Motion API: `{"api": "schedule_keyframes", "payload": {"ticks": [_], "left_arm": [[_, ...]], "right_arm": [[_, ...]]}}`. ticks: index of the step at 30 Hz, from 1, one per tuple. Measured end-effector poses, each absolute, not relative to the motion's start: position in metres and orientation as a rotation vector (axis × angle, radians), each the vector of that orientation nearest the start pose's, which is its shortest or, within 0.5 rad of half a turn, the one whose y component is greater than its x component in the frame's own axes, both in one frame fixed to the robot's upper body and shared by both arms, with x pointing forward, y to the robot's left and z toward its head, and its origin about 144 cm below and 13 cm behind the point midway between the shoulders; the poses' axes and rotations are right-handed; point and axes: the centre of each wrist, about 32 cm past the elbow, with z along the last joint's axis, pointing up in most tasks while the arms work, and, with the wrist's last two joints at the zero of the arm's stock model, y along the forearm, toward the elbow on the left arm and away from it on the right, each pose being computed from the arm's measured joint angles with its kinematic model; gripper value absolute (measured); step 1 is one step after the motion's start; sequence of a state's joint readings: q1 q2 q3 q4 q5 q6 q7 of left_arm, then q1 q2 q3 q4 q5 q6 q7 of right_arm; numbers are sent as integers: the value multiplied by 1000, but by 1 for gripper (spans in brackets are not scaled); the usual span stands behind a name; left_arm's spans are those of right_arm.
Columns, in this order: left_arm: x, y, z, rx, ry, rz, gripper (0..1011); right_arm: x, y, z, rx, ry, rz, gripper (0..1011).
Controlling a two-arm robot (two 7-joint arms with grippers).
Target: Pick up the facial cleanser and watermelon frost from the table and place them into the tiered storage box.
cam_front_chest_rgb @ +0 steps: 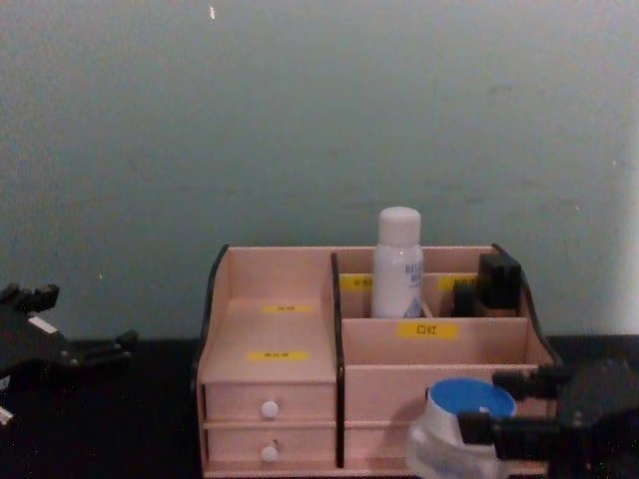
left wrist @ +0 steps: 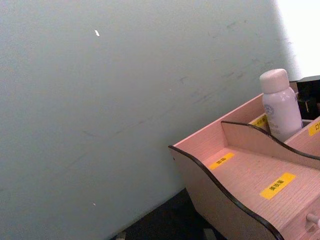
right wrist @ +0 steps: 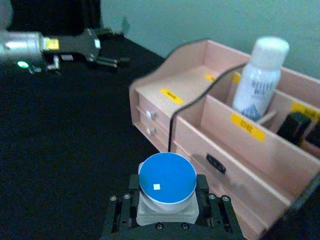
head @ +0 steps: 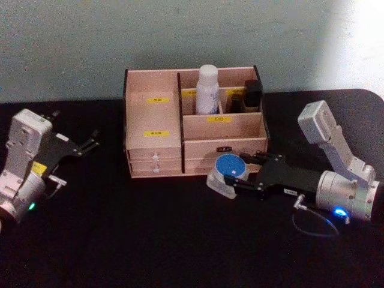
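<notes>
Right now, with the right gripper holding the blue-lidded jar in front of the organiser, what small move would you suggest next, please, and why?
Probably lift it. The right gripper is shut on the blue-lidded jar, low in front of the tiered storage box, below its open compartments. It likely needs height before moving over the front wall.

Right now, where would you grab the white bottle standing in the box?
Grip the white bottle around its cap and neck, coming straight down from above. It stands upright in a back slot of the wooden box, and the dividers hide its lower body, so only the top is free for fingers.
</notes>
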State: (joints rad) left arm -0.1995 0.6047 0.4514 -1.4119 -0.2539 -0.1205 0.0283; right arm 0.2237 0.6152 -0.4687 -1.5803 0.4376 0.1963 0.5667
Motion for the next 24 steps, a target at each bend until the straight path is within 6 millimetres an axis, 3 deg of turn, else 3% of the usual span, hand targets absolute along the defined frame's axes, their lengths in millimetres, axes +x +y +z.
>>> {"api": "schedule_keyframes", "payload": {"ticks": [12, 24], "left_arm": [[489, 310, 1140, 304, -285, 1248, 1001], [489, 310, 1140, 304, -285, 1248, 1001]], "right_arm": [[502, -260, 1217, -261, -3, -558, 684], [527, -241, 1231, -237, -25, -545, 684]]}}
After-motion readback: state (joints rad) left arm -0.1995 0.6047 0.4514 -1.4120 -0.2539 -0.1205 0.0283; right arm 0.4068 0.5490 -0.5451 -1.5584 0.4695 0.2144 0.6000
